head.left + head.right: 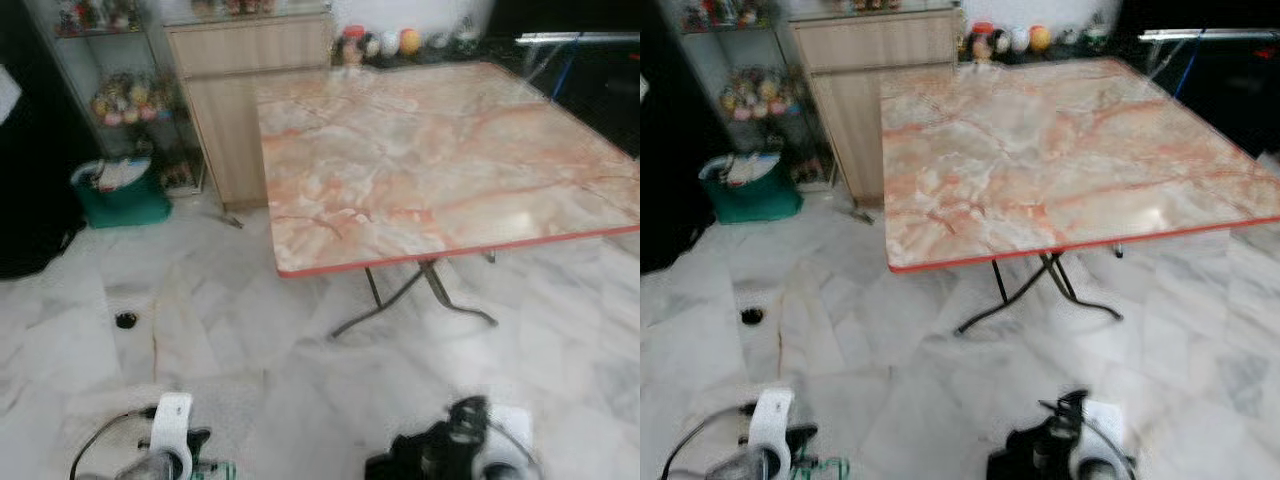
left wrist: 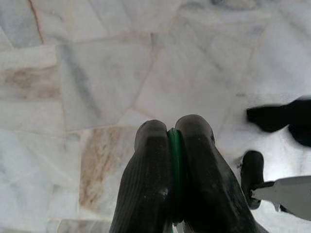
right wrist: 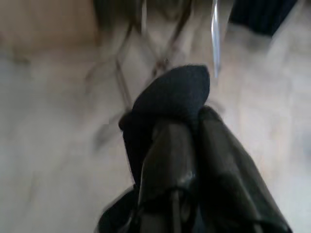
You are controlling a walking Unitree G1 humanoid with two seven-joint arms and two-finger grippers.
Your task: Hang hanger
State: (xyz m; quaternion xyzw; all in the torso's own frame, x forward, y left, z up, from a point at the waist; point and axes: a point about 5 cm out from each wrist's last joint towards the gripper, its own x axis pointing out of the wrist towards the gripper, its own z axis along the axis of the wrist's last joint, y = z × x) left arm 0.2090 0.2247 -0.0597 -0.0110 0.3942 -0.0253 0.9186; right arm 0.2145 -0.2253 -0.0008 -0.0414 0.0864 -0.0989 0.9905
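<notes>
Still early in the job: the left claw (image 2: 174, 145), held low over the marble floor (image 1: 210, 330), is pinched tight on a thin green hanger (image 2: 175, 160), with a metal rail in sight behind the table. Further right, the right claw (image 3: 194, 141) is clamped on dark cloth (image 3: 175, 92), short of the tabletop (image 1: 440, 160).

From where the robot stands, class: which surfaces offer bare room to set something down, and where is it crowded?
The marble table top is bare from its red near edge to the far side. The floor between table and robot is open but for a small black object. Crowded: the shelf and green bin beside the cabinet, and the ornaments behind the table.
</notes>
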